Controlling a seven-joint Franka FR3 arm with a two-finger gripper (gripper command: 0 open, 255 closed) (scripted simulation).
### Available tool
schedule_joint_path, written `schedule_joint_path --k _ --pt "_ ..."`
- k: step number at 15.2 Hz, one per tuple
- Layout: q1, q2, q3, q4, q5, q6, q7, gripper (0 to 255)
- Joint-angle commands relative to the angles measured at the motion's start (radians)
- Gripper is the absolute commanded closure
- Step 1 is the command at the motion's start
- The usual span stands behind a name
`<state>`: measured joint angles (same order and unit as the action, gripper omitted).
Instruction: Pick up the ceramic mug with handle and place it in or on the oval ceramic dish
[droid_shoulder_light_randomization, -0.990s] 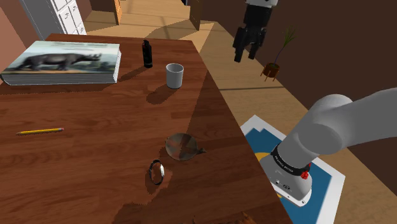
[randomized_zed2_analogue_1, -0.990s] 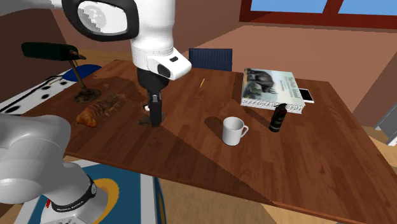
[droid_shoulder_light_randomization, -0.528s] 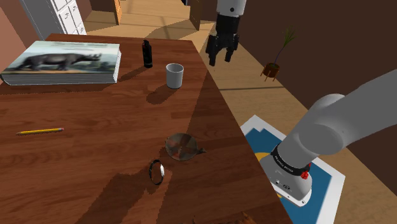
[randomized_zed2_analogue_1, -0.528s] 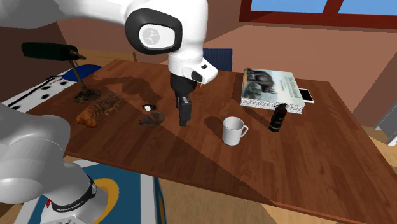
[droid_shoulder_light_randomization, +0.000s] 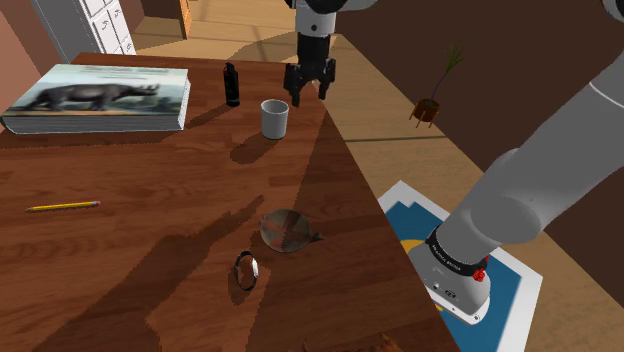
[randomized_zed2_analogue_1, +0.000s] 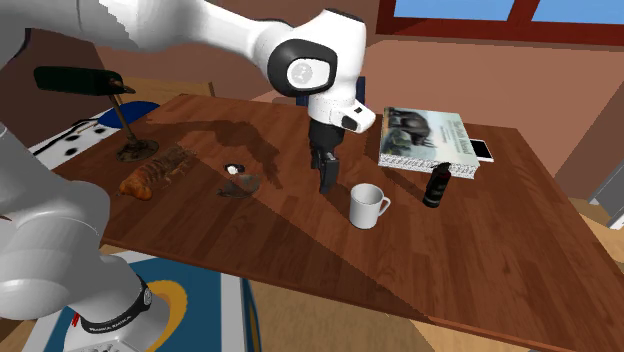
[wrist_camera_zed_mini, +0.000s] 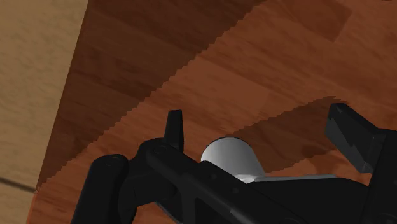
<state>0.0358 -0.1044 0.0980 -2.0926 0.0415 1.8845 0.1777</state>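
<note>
A white mug (droid_shoulder_light_randomization: 274, 118) with a handle stands upright near the far right side of the wooden table (droid_shoulder_light_randomization: 150, 240); in the second exterior view the mug (randomized_zed2_analogue_1: 366, 206) has its handle turned to that view's right. A small oval greyish dish (droid_shoulder_light_randomization: 286, 230) lies nearer the stand, also seen as the dish (randomized_zed2_analogue_1: 243, 184) left of the arm. My black gripper (droid_shoulder_light_randomization: 310, 96) hangs open above the table, just right of the mug and apart from it. The gripper (randomized_zed2_analogue_1: 325, 185) points down. In the wrist view the gripper (wrist_camera_zed_mini: 261, 127) is wide open over the mug (wrist_camera_zed_mini: 230, 160).
A large book (droid_shoulder_light_randomization: 100, 98), a black bottle (droid_shoulder_light_randomization: 232, 84), a pencil (droid_shoulder_light_randomization: 63, 206) and a small ring-shaped thing (droid_shoulder_light_randomization: 246, 270) lie on the table. A bread loaf (randomized_zed2_analogue_1: 155, 172), a lamp (randomized_zed2_analogue_1: 85, 82) and a phone (randomized_zed2_analogue_1: 483, 150) are there too. The table's edge (droid_shoulder_light_randomization: 350, 165) runs beside the mug.
The gripper has swung from beyond the table's edge towards the shoulder view's left and lower, ending beside the mug. It has stayed open. Mug and dish have not moved.
</note>
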Motion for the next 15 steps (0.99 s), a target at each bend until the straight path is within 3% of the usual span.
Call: schedule_joint_path --k 1,11,15 --pt "0.005 0.081 0.01 0.06 -0.019 0.022 0.025 0" --pt "0.059 0.485 0.022 0.455 -0.128 0.028 0.143 0" --pt "0.062 0.514 0.019 0.45 -0.135 0.061 0.149 0"
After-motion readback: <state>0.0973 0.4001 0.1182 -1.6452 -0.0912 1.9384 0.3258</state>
